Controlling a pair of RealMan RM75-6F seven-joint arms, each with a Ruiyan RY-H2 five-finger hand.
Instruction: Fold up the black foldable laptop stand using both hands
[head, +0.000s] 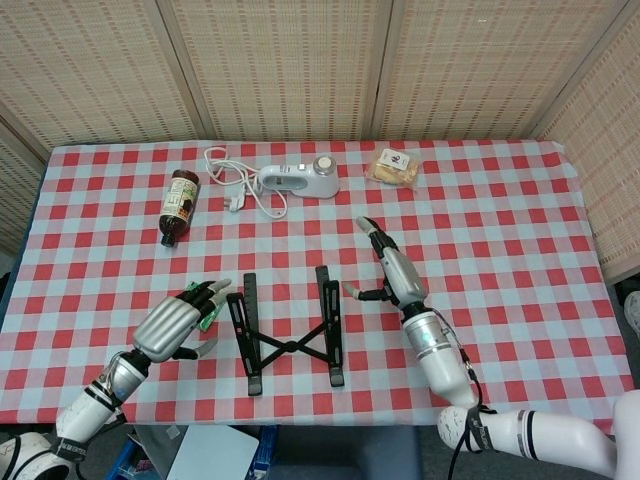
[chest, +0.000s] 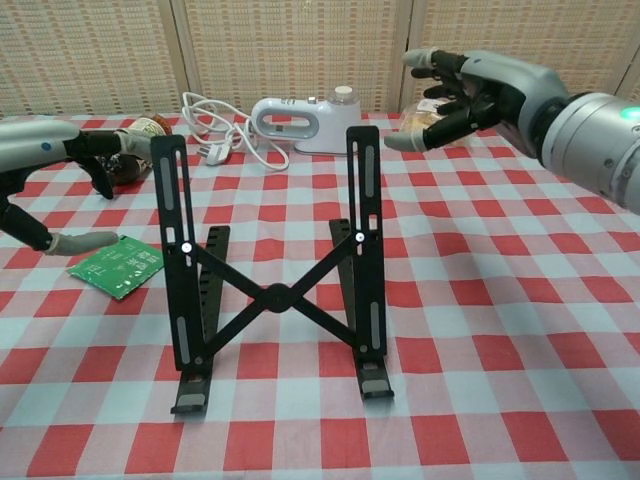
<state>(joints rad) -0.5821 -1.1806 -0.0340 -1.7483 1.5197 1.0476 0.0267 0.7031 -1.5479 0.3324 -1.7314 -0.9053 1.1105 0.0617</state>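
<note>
Laptop stand: the black foldable laptop stand (chest: 270, 290) is seen standing on the checked counter (head: 500, 260), near its front edge, between the two hands; its two rails are raised and its crossed struts spread in an X.
Left hand: the left hand (head: 172, 326) is held just beside the stand's left rail, fingers spread; nothing is gripped and no contact with the rail can be made out.
Right hand: the right hand (chest: 465, 90) is raised above and to the right of the right rail, fingers apart, with nothing held.
Step in hand: the stand is judged to be unfolded and not yet collapsed, with neither rail gripped.
Next move: each rail would need to be taken by its own hand, then the rails pressed toward each other so the struts close.
Nearby: a green packet lies beside the left hand.
</note>
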